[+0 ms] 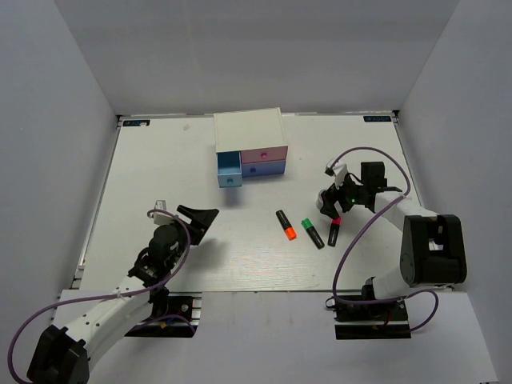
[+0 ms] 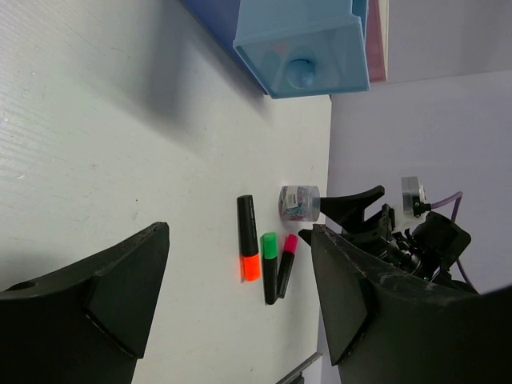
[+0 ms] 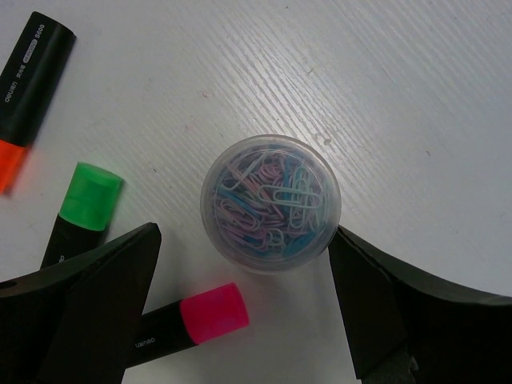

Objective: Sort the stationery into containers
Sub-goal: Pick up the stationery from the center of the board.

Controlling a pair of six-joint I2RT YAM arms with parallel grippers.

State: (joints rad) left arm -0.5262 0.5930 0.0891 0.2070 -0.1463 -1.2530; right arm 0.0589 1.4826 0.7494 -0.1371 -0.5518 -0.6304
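Observation:
Three black markers lie side by side on the white table: orange end (image 1: pixel 286 225), green end (image 1: pixel 312 232), pink end (image 1: pixel 334 232). My right gripper (image 1: pixel 334 206) is open and points down, its fingers on either side of a round clear tub of coloured paper clips (image 3: pixel 270 202). The pink marker (image 3: pixel 188 320) lies just beside the tub. My left gripper (image 1: pixel 200 218) is open and empty, left of the markers. The white drawer chest (image 1: pixel 248 132) stands at the back with its blue drawer (image 1: pixel 229 170) pulled out. The pink tube and the conical piece are out of view.
The chest's pink drawer (image 1: pixel 264 154) and a purple drawer (image 1: pixel 264 169) below it are shut. In the left wrist view the blue drawer (image 2: pixel 304 48) shows its knob (image 2: pixel 302 72), with the markers and tub (image 2: pixel 299 202) beyond. Grey walls surround the table.

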